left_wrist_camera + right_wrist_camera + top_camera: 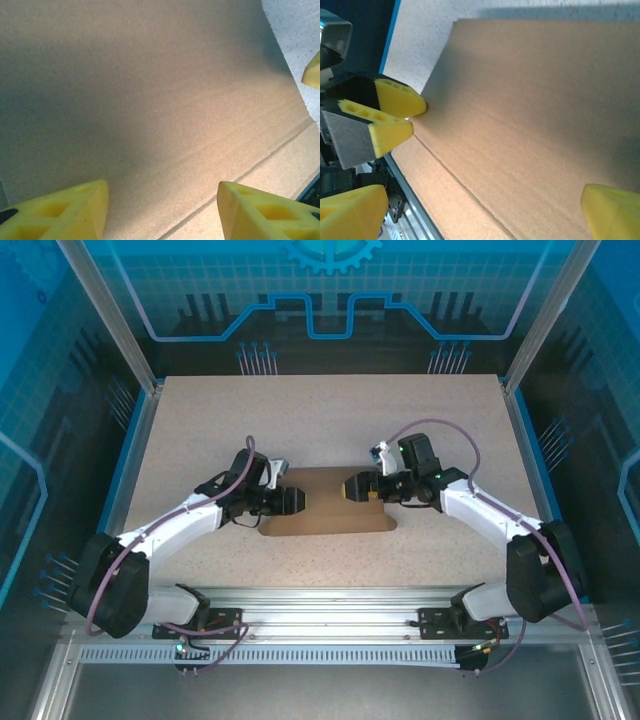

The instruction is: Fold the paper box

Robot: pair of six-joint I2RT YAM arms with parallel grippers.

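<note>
Both arms are reaching in from the near edge, elbows low and wrists pointing at each other. The left gripper (297, 502) is hanging half-open over the left half of the paper box (330, 520). The right gripper (350, 487) is gaping wide over the right half. The box is lying flat in the middle of the speckled table (200, 430), with a crease (260, 165) running along it. A blue panel (330, 300) is standing beyond.

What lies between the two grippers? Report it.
Bare cardboard of the box spans the gap between left gripper and right gripper, in the top view.
</note>
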